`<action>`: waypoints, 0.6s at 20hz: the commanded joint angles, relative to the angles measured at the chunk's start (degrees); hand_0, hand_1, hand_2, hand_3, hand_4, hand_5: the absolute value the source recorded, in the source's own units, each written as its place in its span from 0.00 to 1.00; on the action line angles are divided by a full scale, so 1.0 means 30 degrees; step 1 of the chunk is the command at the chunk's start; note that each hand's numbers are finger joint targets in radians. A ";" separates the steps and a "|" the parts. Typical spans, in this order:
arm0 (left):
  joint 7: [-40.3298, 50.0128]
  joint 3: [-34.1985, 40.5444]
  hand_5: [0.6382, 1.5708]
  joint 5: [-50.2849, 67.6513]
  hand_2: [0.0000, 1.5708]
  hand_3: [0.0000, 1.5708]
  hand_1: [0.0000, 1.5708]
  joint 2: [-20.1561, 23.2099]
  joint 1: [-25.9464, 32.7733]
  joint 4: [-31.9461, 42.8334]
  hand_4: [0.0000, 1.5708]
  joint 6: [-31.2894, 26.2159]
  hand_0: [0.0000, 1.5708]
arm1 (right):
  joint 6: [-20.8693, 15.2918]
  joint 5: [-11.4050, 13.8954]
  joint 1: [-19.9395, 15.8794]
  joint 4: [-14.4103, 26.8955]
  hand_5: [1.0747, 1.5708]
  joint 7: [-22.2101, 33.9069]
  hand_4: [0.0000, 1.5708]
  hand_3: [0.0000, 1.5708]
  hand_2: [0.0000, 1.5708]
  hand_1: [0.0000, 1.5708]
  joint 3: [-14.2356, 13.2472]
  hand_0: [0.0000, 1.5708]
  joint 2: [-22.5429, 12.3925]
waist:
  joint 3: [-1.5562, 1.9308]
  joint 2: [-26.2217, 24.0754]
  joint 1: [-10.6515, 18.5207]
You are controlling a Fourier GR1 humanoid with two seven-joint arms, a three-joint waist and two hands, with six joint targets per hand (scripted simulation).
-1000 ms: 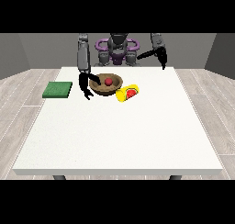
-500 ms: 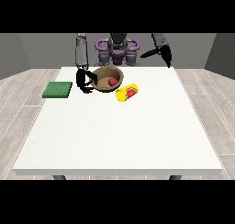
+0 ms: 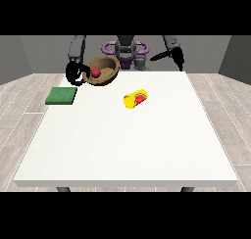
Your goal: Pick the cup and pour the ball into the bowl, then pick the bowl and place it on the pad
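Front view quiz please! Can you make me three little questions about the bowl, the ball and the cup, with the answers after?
1. True or false: the red ball is inside the brown bowl.
2. Which is the yellow cup doing? A) standing upright on the green pad B) lying on its side on the white table C) held in the hand at the view's right
3. Fill in the missing word: the hand at the view's left holds the bowl tilted, up off the white table, and the green pad has ____ on it.

Key: 1 true; 2 B; 3 nothing. The hand at the view's right hangs in the air and holds no thing.
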 commanded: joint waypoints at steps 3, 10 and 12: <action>-0.1119 -0.0172 1.00 -0.0315 0.00 0.00 0.00 -0.0270 0.0064 -0.0284 0.00 0.0826 0.00 | 0.1590 -0.1062 -0.0105 -0.0457 0.98 -0.0068 0.67 1.00 1.00 1.00 -0.1451 1.00 -0.2657 | 0.0014 0.1587 0.0073; -0.1961 0.0377 0.99 0.0118 0.00 0.00 0.00 0.0449 -0.0471 -0.0362 0.00 0.0529 0.00 | 0.5551 -0.2376 0.0934 -0.0021 0.98 -0.0766 0.68 1.00 1.00 1.00 -0.2605 1.00 -0.5186 | 0.0016 0.3148 -0.0506; -0.1485 -0.1006 0.99 -0.1040 0.00 0.00 0.00 -0.0995 -0.0777 -0.1896 0.00 0.2035 0.00 | 0.5963 -0.3110 0.0699 0.1060 0.98 -0.1914 0.68 1.00 1.00 1.00 -0.3904 1.00 -0.6303 | 0.0037 0.4453 0.0416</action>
